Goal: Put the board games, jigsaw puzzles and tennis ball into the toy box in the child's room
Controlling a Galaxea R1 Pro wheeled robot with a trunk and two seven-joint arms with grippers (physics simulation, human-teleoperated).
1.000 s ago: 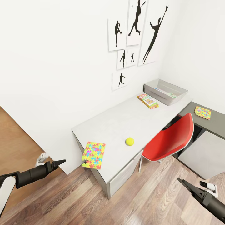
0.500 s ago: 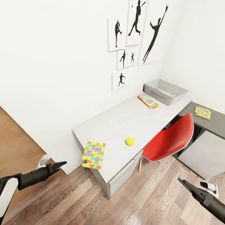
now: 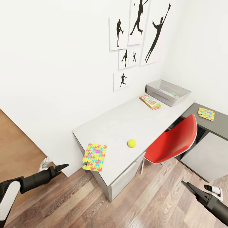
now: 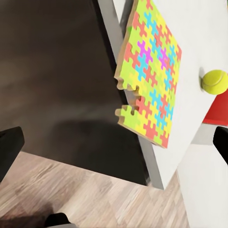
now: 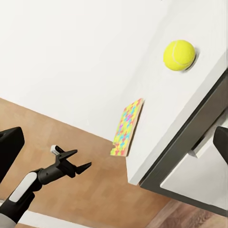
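On the pale grey table [image 3: 120, 123], one jigsaw puzzle [image 3: 95, 152] [image 4: 149, 76] lies at the near corner and overhangs the edge. The tennis ball [image 3: 131, 143] [image 5: 179, 55] rests to its right. At the far end a board game [image 3: 150, 102] lies beside the grey toy box [image 3: 182, 95], which holds flat coloured items. A second jigsaw puzzle [image 3: 206, 113] sits on the dark cabinet top. My left gripper [image 3: 61, 167] hangs open, low and left of the table corner. Over the floor, below the chair, my right gripper [image 3: 186, 186] is open. Both are empty.
A red chair [image 3: 172, 142] is tucked at the table's right side, between the ball and the cabinet [image 3: 205, 155]. White walls with black silhouette pictures [image 3: 136, 31] close the back and right. Wooden floor [image 3: 152, 202] lies open in front.
My left arm has sunk a little lower and the right gripper has dropped slightly. The things on the table have not moved.
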